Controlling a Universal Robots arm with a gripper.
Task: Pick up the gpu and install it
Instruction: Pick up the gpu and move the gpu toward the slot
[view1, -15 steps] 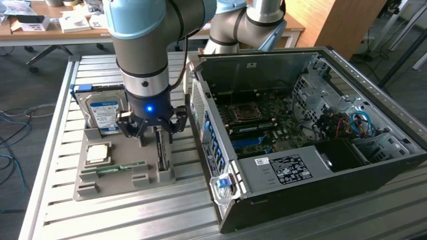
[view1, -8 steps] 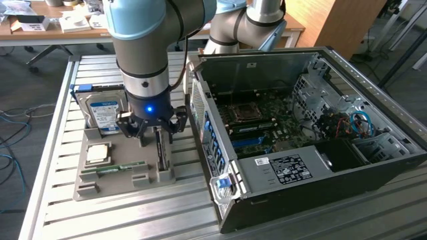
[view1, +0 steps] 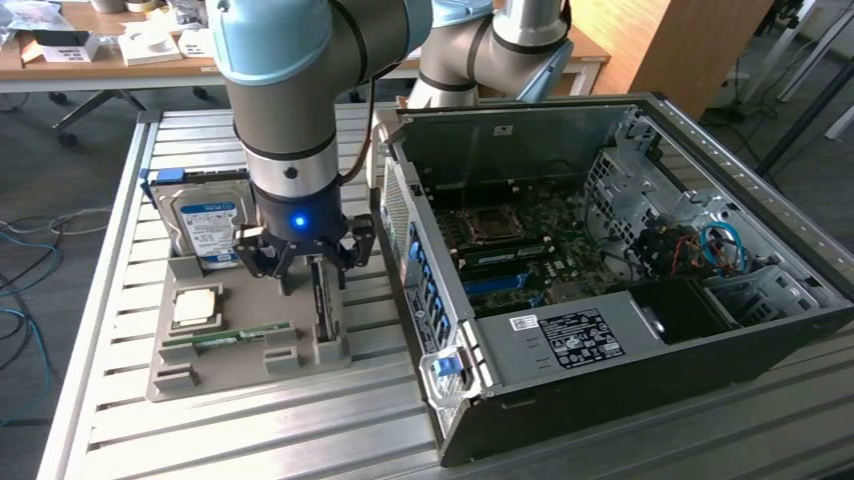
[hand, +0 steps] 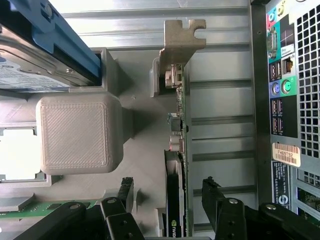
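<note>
Your tool (view1: 310, 268) is open, fingers (hand: 212, 200) straddling the gpu (view1: 322, 305) without touching it (card's standing on edge in the gray holder tray (view1: 187, 375) on the bench (view1: 267, 435), beside the open PC case (view1: 601, 250)).

Thin dark gpu (view1: 322, 305) upright on edge in grey tray's (view1: 227, 382) slot

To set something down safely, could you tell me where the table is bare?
Bare slats lie in front of the parts tray and beyond the hard drive. Crowded: beside the computer case, where the hand hovers over the gpu.
</note>
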